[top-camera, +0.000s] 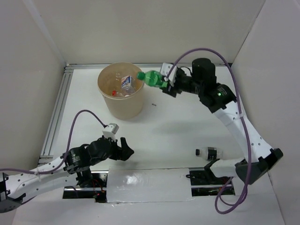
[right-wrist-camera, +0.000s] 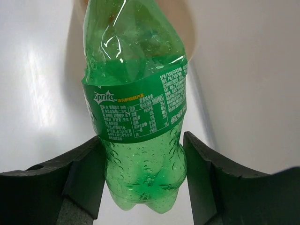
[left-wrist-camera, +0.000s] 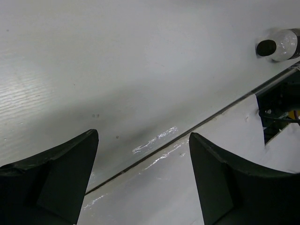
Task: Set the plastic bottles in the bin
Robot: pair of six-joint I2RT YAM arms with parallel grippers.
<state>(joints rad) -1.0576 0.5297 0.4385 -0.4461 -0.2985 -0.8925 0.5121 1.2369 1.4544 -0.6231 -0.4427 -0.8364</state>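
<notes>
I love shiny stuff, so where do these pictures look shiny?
Left wrist view: a bright glare streak on the white table. Right wrist view: light glints on the green plastic Sprite bottle, label sharp. Top view: soft, even light, no glare on the round tan cardboard bin.

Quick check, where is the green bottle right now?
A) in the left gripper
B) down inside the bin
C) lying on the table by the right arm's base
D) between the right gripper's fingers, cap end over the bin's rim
D: the green bottle sits between the fingers of the right gripper, its cap end reaching over the rim of the bin; the left gripper is open and empty.
</notes>
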